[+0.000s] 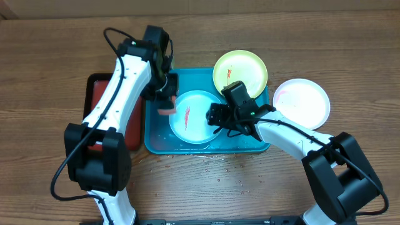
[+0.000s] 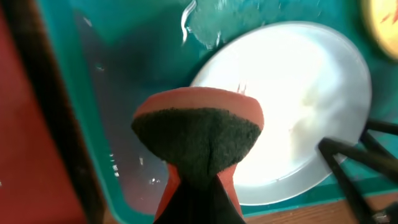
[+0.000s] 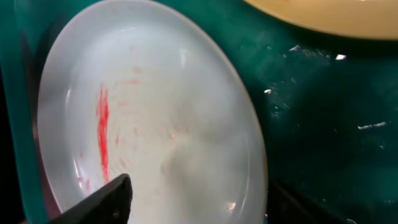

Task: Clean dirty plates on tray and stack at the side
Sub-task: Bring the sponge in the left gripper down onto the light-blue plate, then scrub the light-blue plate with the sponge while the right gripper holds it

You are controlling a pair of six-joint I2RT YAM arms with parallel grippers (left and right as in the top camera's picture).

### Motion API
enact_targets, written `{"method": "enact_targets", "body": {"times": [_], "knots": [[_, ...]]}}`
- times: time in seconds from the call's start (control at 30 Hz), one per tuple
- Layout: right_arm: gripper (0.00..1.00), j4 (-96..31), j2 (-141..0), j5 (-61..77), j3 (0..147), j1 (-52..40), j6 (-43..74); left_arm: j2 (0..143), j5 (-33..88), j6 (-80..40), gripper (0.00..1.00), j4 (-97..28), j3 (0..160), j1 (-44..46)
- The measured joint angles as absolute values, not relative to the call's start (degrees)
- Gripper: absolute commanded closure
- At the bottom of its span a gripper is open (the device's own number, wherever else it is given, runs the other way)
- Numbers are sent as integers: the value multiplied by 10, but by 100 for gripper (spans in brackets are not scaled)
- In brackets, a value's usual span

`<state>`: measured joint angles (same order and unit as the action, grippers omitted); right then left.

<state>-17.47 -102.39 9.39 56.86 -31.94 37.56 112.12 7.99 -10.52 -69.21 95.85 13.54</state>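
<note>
The left gripper (image 1: 165, 100) is clamped on a red sponge (image 2: 198, 134) with a dark scouring face, at the left rim of the cyan-rimmed plate (image 1: 190, 128). That plate lies in the turquoise tray (image 1: 156, 140), with wet bare floor to its left. The right gripper (image 3: 199, 190) has its jaws apart astride that plate's right edge, one finger over the dish, the other over tray floor. The lime-green-rimmed plate (image 1: 240, 70) overhangs the tray's far right corner, the white plate (image 1: 303, 103) sits on the table (image 1: 50, 44) just right of the tray, and a red tray (image 1: 97, 94) lies just beside its left edge.
</note>
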Motion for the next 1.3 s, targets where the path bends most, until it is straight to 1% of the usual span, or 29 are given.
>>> {"method": "enact_targets", "body": {"times": [0.07, 0.13, 0.23, 0.27, 0.37, 0.43, 0.5, 0.63, 0.7, 0.73, 0.8, 0.93, 1.0, 1.1, 1.3], "knots": [[48, -176, -1024, 96, 568, -319, 373, 1121, 88, -100, 96, -675, 933, 135], [55, -176, -1024, 97, 568, -319, 372, 1121, 95, -95, 96, -657, 911, 136], [67, -176, -1024, 97, 568, -319, 367, 1121, 103, -85, 96, -633, 890, 142], [73, -176, -1024, 96, 568, -319, 366, 1121, 104, -83, 96, -626, 887, 144], [82, -176, -1024, 97, 568, -319, 370, 1121, 105, -76, 96, -607, 882, 150], [89, -176, -1025, 97, 568, -319, 373, 1121, 106, -73, 96, -592, 877, 154], [93, -176, -1030, 97, 568, -319, 383, 1121, 105, -73, 96, -582, 869, 158], [96, -174, -1037, 98, 568, -319, 392, 1121, 100, -88, 95, -576, 858, 162], [95, -174, -1037, 99, 568, -319, 397, 1121, 89, -101, 96, -577, 857, 162], [94, -174, -1037, 99, 568, -319, 399, 1121, 82, -107, 96, -579, 857, 162], [85, -173, -1038, 101, 568, -319, 405, 1121, 70, -121, 96, -585, 857, 162], [83, -171, -1038, 103, 568, -319, 411, 1121, 55, -143, 96, -591, 857, 162], [87, -168, -1041, 103, 568, -319, 414, 1121, 52, -151, 96, -591, 857, 162], [96, -163, -1051, 105, 568, -319, 418, 1121, 49, -158, 96, -582, 854, 162], [96, -160, -1056, 110, 568, -319, 420, 1121, 46, -162, 96, -544, 837, 162]]}}
